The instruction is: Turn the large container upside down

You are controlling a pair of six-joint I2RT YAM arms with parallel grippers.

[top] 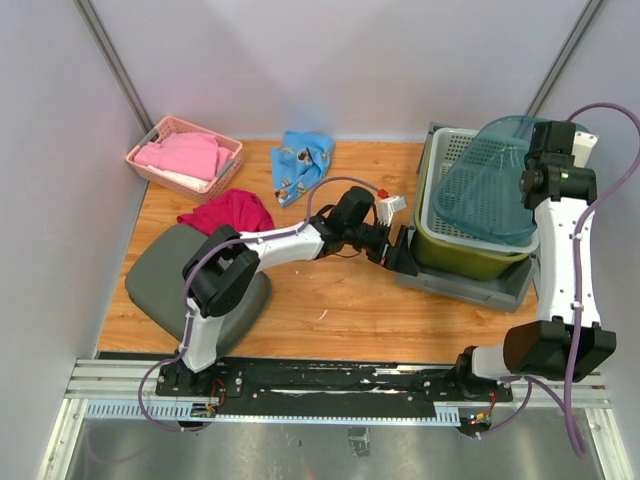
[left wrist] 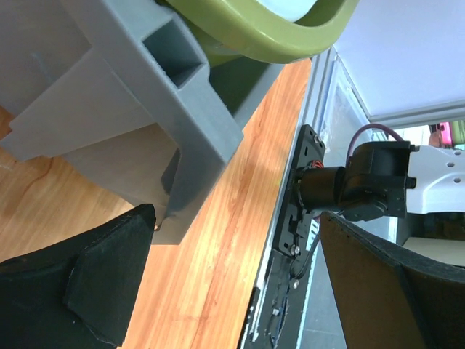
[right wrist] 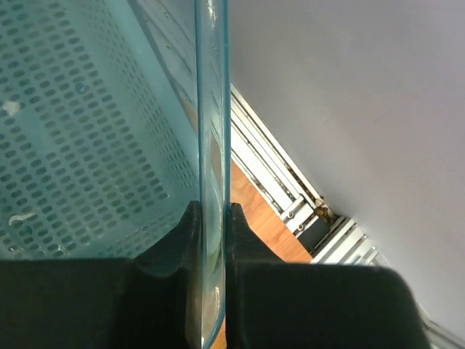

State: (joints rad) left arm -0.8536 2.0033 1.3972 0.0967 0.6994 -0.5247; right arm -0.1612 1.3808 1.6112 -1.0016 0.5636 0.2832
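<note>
A: How's the right end effector (right wrist: 212, 218)?
B: Clenched on the teal bin (right wrist: 87, 131) rim.
A: And the left end effector (left wrist: 236, 240)?
B: Released, jaws wide, at 9 o'clock of the large container (top: 470, 283), which sits open-side-up at 3 o'clock on the surface (top: 300, 295).

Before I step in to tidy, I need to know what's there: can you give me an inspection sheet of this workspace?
Surface: wooden table, partly bare.
Job's things: large container upright at the right, holding an olive-green bin with a white mesh basket inside.
Clutter: pink basket, blue cloth, red cloth, grey cushion.
Claws: left claw open at the large container's left end; right claw shut on a teal tub's wall.
Cables: purple cables along both arms.
Surroundings: white walls, metal rail in front.
</note>
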